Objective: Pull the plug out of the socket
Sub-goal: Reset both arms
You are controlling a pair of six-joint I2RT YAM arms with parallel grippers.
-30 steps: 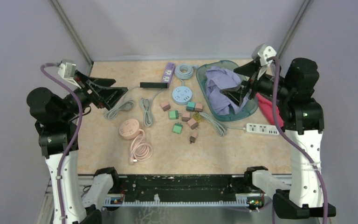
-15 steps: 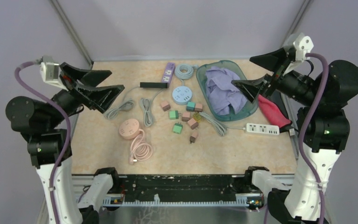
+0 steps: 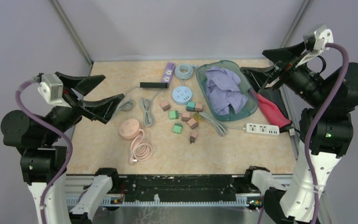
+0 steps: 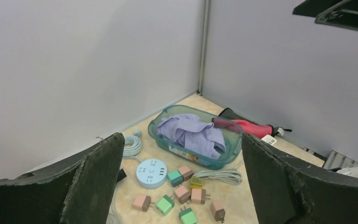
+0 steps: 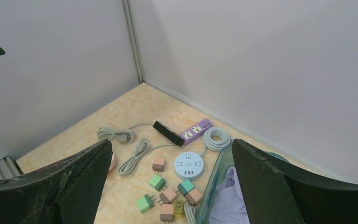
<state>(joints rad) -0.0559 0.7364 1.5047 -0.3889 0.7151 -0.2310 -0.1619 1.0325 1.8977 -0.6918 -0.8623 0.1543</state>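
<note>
1. The black block plug [image 3: 151,85] is well apart from both sets of jaws. It lies at the far side of the table [image 3: 242,149], touching the end of the purple power strip [image 3: 168,70].
2. The left gripper [image 3: 112,88] hangs in the air, with its jaws wide apart and empty.
3. The right gripper [image 3: 253,62] is up high, with its jaws wide apart and empty too.
4. Between them lie a round blue socket [image 3: 182,94], little coloured cube plugs [image 3: 185,116], and a see-through green tub [image 3: 214,64] holding a purple cloth [image 3: 223,88].
</note>
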